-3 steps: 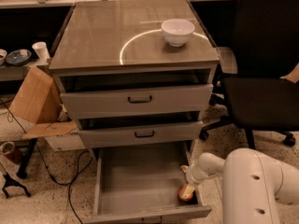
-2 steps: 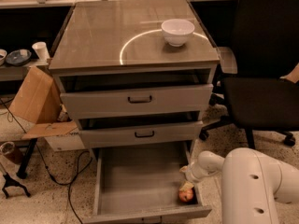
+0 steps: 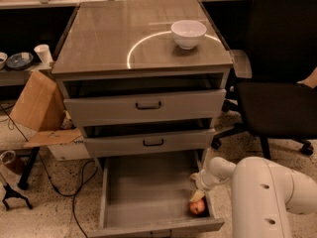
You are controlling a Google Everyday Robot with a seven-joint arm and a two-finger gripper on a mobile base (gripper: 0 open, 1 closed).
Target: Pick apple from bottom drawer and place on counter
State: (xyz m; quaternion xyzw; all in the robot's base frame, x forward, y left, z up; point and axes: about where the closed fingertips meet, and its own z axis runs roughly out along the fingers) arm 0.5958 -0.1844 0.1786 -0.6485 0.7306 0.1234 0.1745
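In the drawer (image 3: 143, 197) the pincer (image 3: 197, 196), open and not clamped, is hanging right over the light, firm, slippery apple (image 3: 198, 208), probably best squeezed across its middle.

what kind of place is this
Likely a lab or office workroom: a black office chair, a cardboard box, a grey drawer cabinet. The gripper is down in the open bottom drawer, right by the apple.
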